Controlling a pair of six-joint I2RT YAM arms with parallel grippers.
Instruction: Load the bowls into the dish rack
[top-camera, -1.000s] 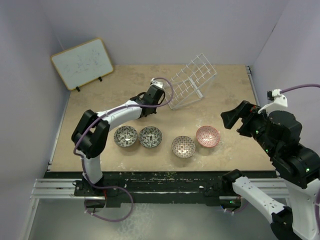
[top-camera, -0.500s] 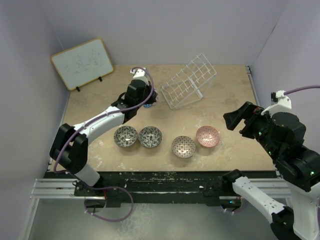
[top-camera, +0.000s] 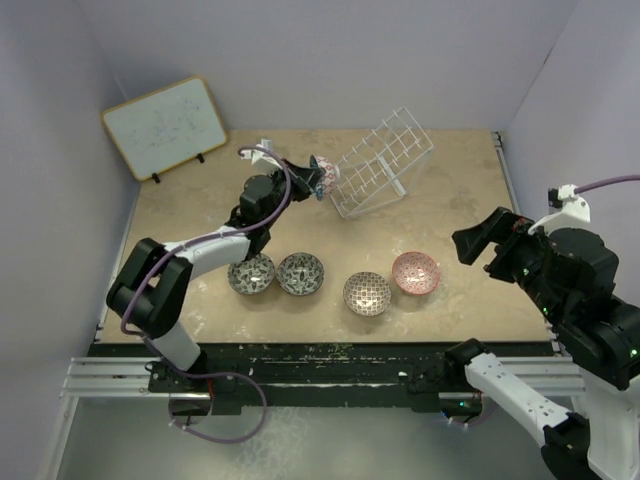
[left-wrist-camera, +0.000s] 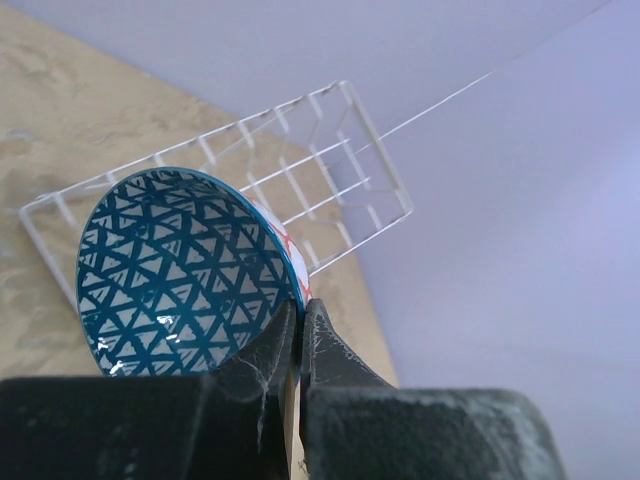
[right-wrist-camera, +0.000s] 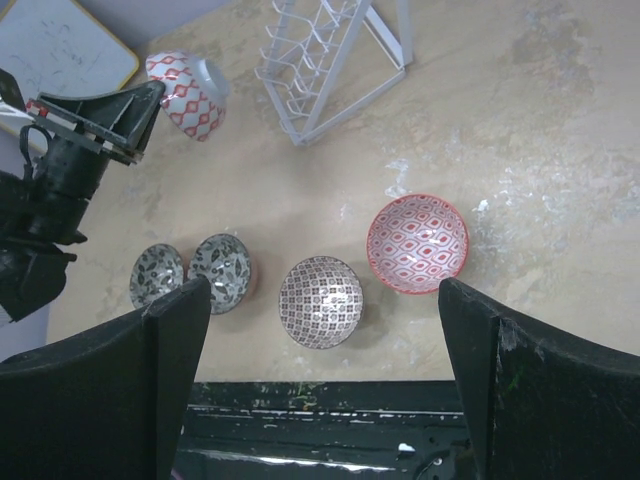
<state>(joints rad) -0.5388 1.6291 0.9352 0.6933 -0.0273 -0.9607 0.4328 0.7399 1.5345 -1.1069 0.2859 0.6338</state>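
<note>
The left tool is pinched tight on the rim of the blue bowl, holding it in the air on edge, just at the 9 o'clock side of the dish rack. The rack stands tilted towards 1 o'clock on the table.

Towards 6 o'clock sit a grey-white bowl, a second grey-white bowl, the lattice bowl and the pink bowl. The right tool hangs above them, spread wide, holding nothing.

I'd call it glazed ceramic: stiff, slick and easily chipped. The rim is the place to grip.

Left end effector clamped — right end effector gaping.
</note>
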